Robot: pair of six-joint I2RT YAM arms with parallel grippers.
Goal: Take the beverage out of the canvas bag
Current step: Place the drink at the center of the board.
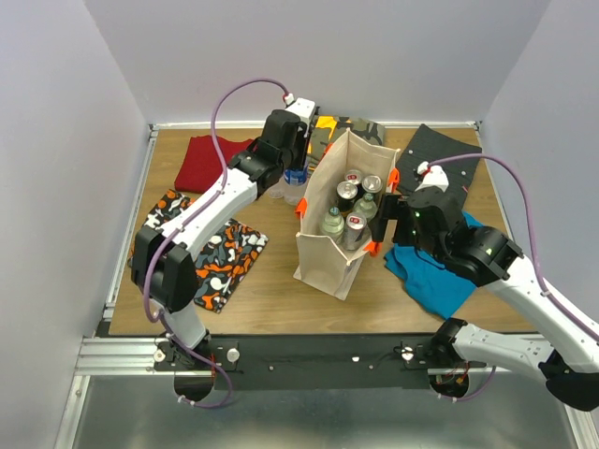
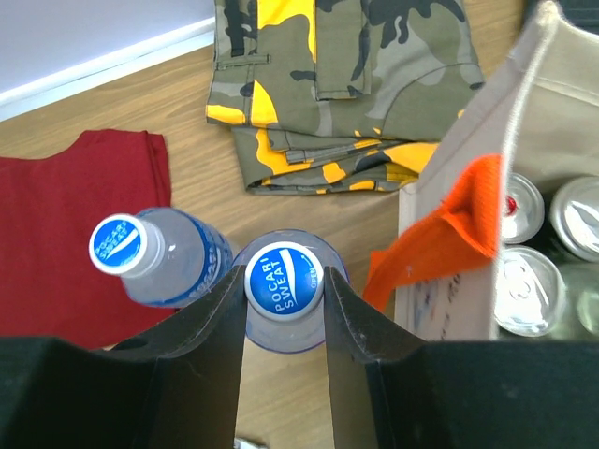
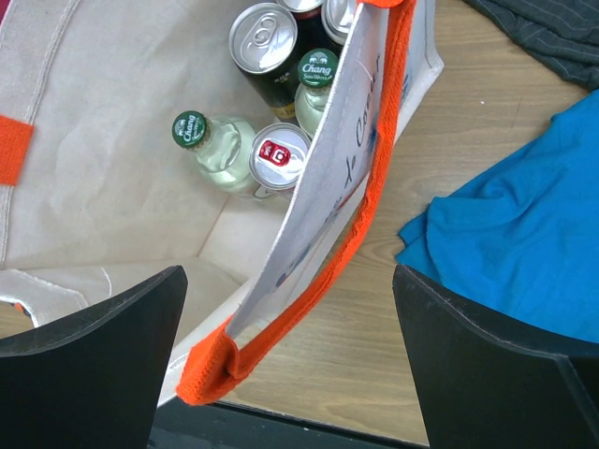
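Grips a Pocari Sweat bottle (image 2: 284,323) by the neck, just under the blue cap, with the left pincer (image 2: 284,285) pressed in from both sides. Holds it upright and outside the canvas bag (image 1: 323,262), just left of the bag's far end, over the bench (image 1: 276,290) and beside a second bottle (image 2: 154,254) of the same kind. Cannot tell from above whether resting on the wood or hanging just clear of it. Looks like the closing part of one removal: taken by the neck, the only part within reach from above inside a tall bag, and kept vertical so as to stand once let go.

Holds the right pincer (image 3: 287,281) spread wide at the right side of the bag, straddling the right wall and its orange handle (image 3: 370,178) without pinching either. Probably placed there to steady the tote and hold its mouth open against any tug from the left. Touching or not, hard to say.

More to take out, by the look of it: green-capped Chang bottles (image 3: 190,129) and several cans (image 3: 279,150) upright on the bag's floor.

Folded clothes around on the bench: red shirt (image 2: 65,224) far left, camouflage garment (image 2: 328,84) beyond the bag, blue shirt (image 3: 524,243) right.
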